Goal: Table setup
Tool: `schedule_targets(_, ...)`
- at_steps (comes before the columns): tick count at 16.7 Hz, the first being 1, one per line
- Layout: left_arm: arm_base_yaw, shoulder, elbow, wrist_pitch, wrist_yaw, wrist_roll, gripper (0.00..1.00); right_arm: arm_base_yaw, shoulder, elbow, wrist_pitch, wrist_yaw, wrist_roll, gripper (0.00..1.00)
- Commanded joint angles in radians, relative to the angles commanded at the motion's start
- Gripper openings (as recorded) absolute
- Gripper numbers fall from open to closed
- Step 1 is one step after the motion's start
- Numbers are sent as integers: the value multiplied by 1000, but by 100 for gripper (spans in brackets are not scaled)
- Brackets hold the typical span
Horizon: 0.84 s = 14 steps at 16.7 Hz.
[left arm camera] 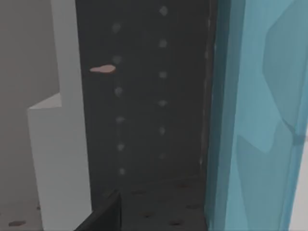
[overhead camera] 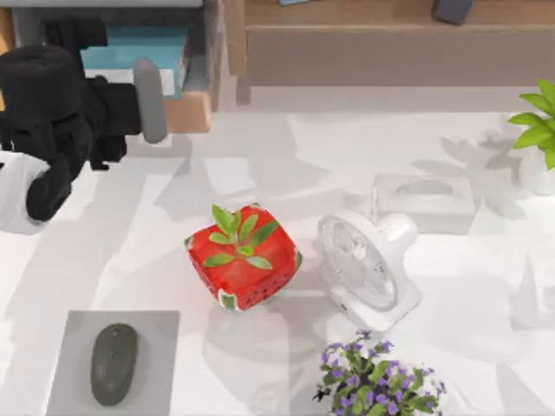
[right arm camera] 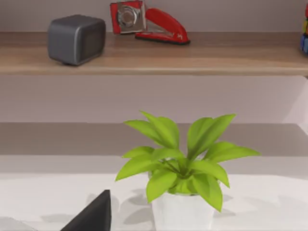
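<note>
Table with pots, a fan and a mouse; left arm up by the books.

The black left gripper [overhead camera: 126,108] sits close to a smooth blue book [overhead camera: 139,48], and I cannot tell if it is open or closed. Well away from it, nearer the table's front edge, an egg-shaped grey mouse [overhead camera: 114,364] lies on a flat square pad [overhead camera: 156,329]. Off to its side, mid-table, a boxy red pot [overhead camera: 244,270] painted like a watermelon holds a small leafy sprout. A round white fan [overhead camera: 364,264] with a thin grille stands just beside it. The right gripper [right arm camera: 94,215] faces a plant [right arm camera: 180,166] with shiny green leaves in a white pot; open or closed, I cannot tell. Beyond the plant, a wooden shelf [right arm camera: 216,55] holds a rounded grey box [right arm camera: 76,38] and a red stapler [right arm camera: 161,26].
</note>
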Motion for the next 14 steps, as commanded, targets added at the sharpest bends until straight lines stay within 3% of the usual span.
schedule_targets(6, -2, -17, -17, 5, -2, -3, 100, 0, 0, 0, 0, 0, 0, 100)
schedule_targets(14, -31, -154, -206, 50, -31, -8, 100, 0, 0, 0, 0, 0, 0, 100)
